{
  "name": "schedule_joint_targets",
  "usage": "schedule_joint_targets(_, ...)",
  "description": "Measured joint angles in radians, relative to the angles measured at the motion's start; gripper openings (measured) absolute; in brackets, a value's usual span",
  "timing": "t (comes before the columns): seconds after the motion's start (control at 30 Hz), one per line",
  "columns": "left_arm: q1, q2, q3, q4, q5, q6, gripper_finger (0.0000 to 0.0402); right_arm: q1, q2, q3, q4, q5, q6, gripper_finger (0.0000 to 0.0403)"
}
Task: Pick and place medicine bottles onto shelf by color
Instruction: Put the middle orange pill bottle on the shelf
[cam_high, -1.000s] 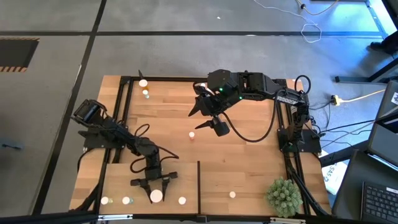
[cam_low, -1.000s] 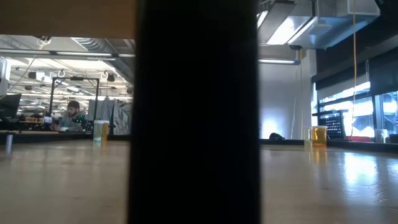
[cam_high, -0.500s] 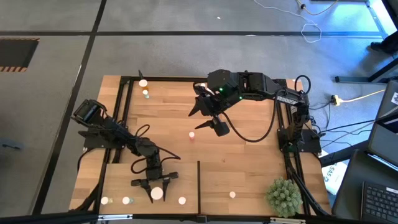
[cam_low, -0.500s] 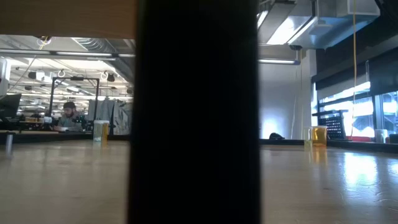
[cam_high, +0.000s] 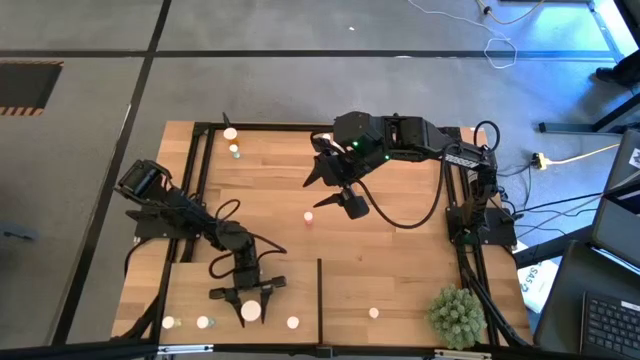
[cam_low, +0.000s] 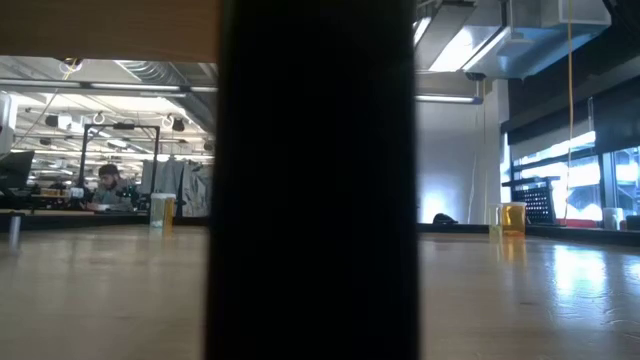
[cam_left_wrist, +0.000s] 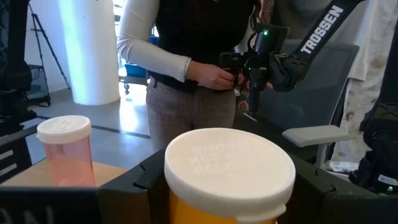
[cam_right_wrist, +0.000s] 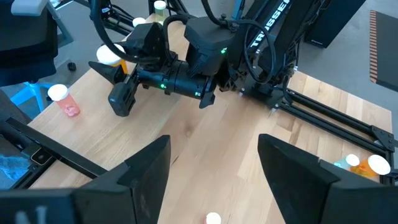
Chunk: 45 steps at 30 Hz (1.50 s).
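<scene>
Wide orange bottle (cam_left_wrist: 229, 180), white cap, sits between the fingers of the left hand (cam_high: 243, 298), low over the left compartment of the shelf (cam_high: 190, 290), left of the thin dark divider (cam_high: 319, 290). The left hand looks closed on it, jaws about half spread. Three smaller bottles stand along the shelf's near edge close by, one (cam_high: 293, 323) just beside it. Risk, as a guess: on release the wide bottle could clip that neighbour or tip if let go unevenly. The right hand (cam_high: 322, 186) hangs open and empty above mid-surface, near a lone small bottle (cam_high: 309, 216); two more wait at the far corner (cam_high: 231, 134). Against the earlier frame, nothing on the surface has moved; both arms hold the same pose. A person stands beyond the surface.
</scene>
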Motion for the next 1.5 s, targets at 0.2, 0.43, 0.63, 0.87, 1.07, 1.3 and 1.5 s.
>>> schedule_joint_targets(0.2,0.0,0.0,0.0,-0.006,0.0,-0.001,0.0203,0.0,0.0,0.0,0.0,0.0,0.0,0.0245)
schedule_joint_targets(0.43,-0.001,0.0,0.0,-0.016,0.001,0.0,0.0203,0.0,0.0,0.0,0.0,0.0,0.0,0.0245)
schedule_joint_targets(0.63,-0.015,0.001,0.0,-0.041,-0.002,0.047,0.0203,0.0,0.0,0.0,0.0,0.0,0.0,0.0245)
schedule_joint_targets(0.87,-0.024,0.001,0.0,-0.062,-0.024,0.053,0.0203,0.0,0.0,0.0,0.0,0.0,0.0,0.0245)
schedule_joint_targets(1.07,-0.019,0.001,0.0,-0.062,-0.008,0.053,0.0208,0.0,0.0,0.0,0.0,0.0,0.0,0.0245)
schedule_joint_targets(1.3,-0.01,0.001,0.0,-0.061,0.0,0.051,0.0233,0.0,0.0,0.0,0.0,0.0,0.0,0.0245)
schedule_joint_targets(1.5,-0.01,0.001,0.0,-0.051,0.008,0.05,0.0256,0.0,0.0,0.0,0.0,0.0,0.0,0.0245)
